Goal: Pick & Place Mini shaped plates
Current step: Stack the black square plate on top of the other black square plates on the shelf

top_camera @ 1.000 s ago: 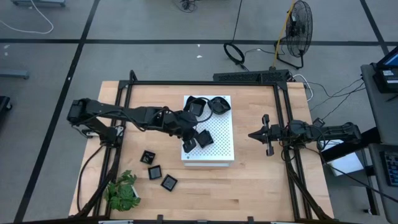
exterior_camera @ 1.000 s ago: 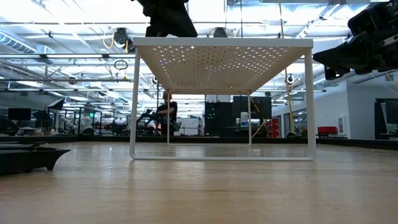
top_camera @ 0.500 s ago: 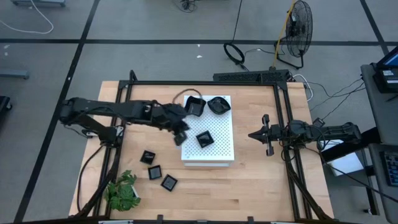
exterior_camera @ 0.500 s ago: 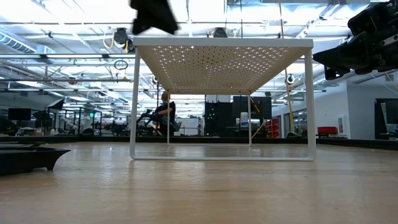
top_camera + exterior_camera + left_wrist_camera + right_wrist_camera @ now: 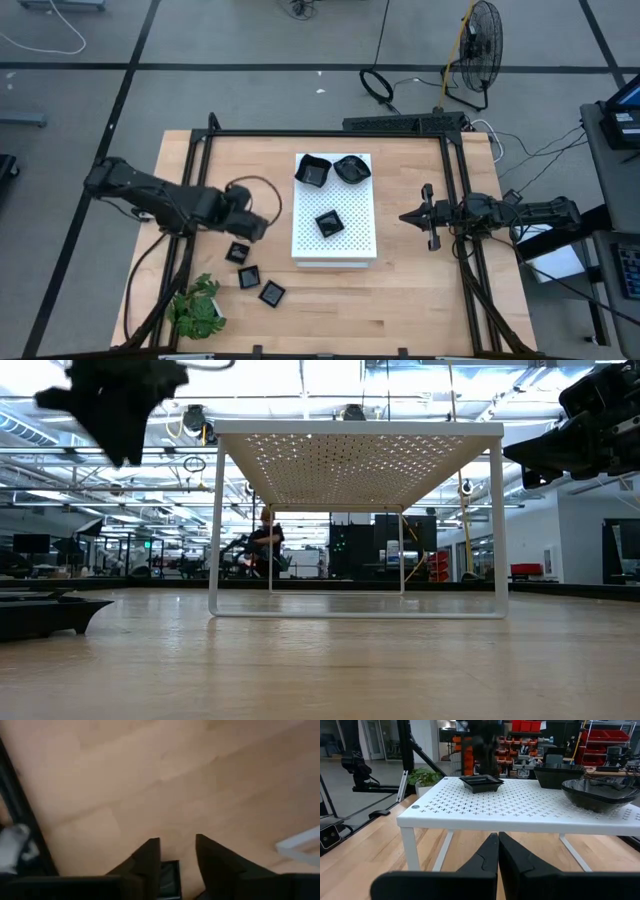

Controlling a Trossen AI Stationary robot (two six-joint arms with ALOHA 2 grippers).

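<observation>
Three mini shaped plates rest on top of the white perforated board (image 5: 350, 245): a square one (image 5: 313, 170) and a rounded one (image 5: 351, 168) at its far end, and a small square one (image 5: 328, 223) near its middle. Three more small square plates (image 5: 238, 252) (image 5: 249, 276) (image 5: 272, 293) lie flat on the wooden table left of the board. My left gripper (image 5: 252, 227) hangs open above the table just beyond the nearest of these, whose edge (image 5: 170, 879) shows between the fingers; it holds nothing. My right gripper (image 5: 405, 215) waits shut, level, right of the board.
A small green plant (image 5: 195, 305) stands at the table's near left corner. Black frame rails (image 5: 205, 150) run along the left, far and right sides. The board stands on thin white legs (image 5: 214, 520) with open space underneath. Bare wood lies between board and right gripper.
My left gripper has drawn back from over the white board toward the table's left edge and now hangs over the bare wood near the loose plates. The small square plate stays lying in the middle of the board. My right arm has kept still.
</observation>
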